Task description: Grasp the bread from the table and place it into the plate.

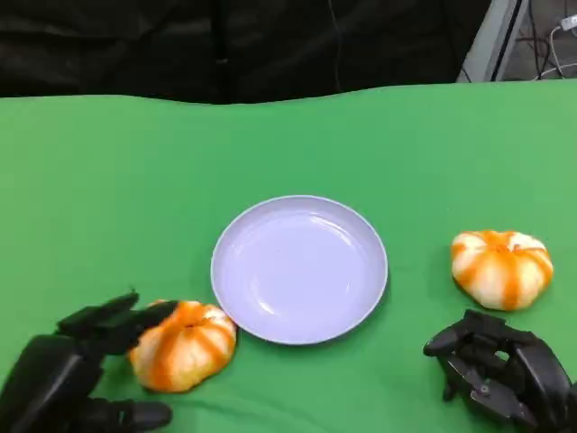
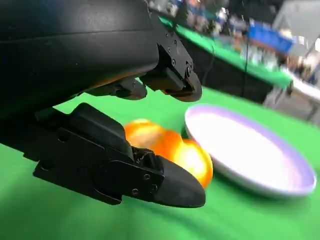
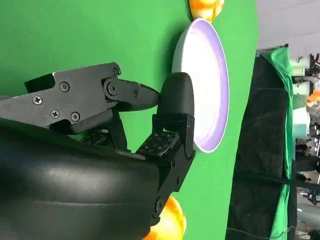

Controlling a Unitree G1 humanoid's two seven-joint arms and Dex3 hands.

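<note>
Two orange-and-white striped breads lie on the green table (image 1: 108,180). One bread (image 1: 187,346) (image 2: 170,147) sits just left of the pale lilac plate (image 1: 299,269) (image 2: 250,150), which holds nothing. My left hand (image 1: 77,372) (image 2: 100,55) reaches around this bread: its fingers (image 1: 122,320) lie over the bread's upper left side and the thumb (image 1: 131,415) lies below it, spread apart. The other bread (image 1: 501,267) (image 3: 167,225) lies right of the plate (image 3: 202,75). My right hand (image 1: 505,370) (image 3: 100,175) rests in front of that bread with its fingers curled in, holding nothing.
The green cloth ends at a dark backdrop (image 1: 225,45) at the far edge. Other green tables (image 2: 225,55) stand blurred in the background of the left wrist view. Open green surface lies behind the plate.
</note>
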